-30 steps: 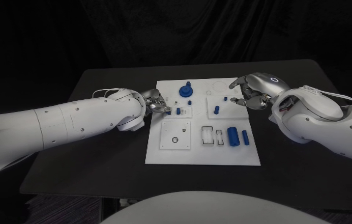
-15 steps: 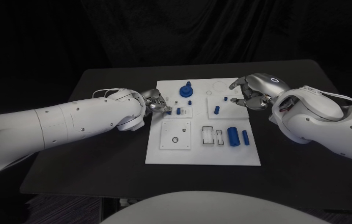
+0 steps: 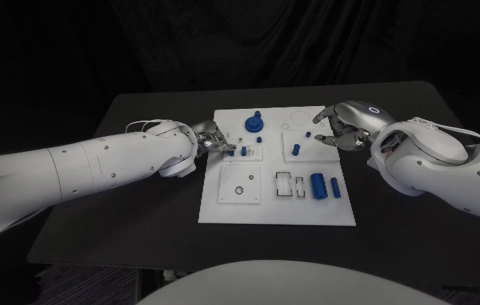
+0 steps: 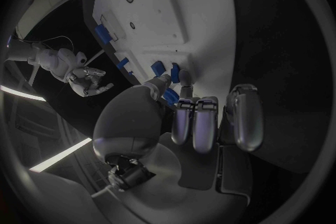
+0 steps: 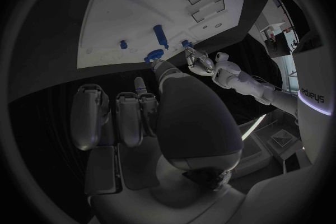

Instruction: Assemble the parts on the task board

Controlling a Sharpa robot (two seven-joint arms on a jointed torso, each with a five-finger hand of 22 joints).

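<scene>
- Black table (image 3: 150, 215) under everything, carrying the white board (image 3: 275, 211) at its middle.
- White board as landmark: left arm (image 3: 90, 166) reaching in from its left side, right arm (image 3: 430, 159) from its right side.
- Left hand (image 3: 212, 142) at the board's left edge, near the far end, fingers curled toward a small blue peg (image 3: 243, 151) standing just inside that edge; in the left wrist view, fingertips (image 4: 183, 77) right against the blue pieces, yet impossible to tell whether one is actually pinched.
- Right hand (image 3: 338, 128) above the board's right edge, far end, fingers bent but apart, nothing held.
- Blue knob (image 3: 253, 122) upright near the board's far edge, middle.
- Blue cylinder (image 3: 317, 185) and slim blue bar (image 3: 334, 187) lying loose toward the board's near right corner, beside empty slots.
- Step in hand, by judgement: seating or picking the small peg at the left edge.
- Next move likely calling for a steady straight push or lift, peg kept upright, then the loose pieces near the right corner.
</scene>
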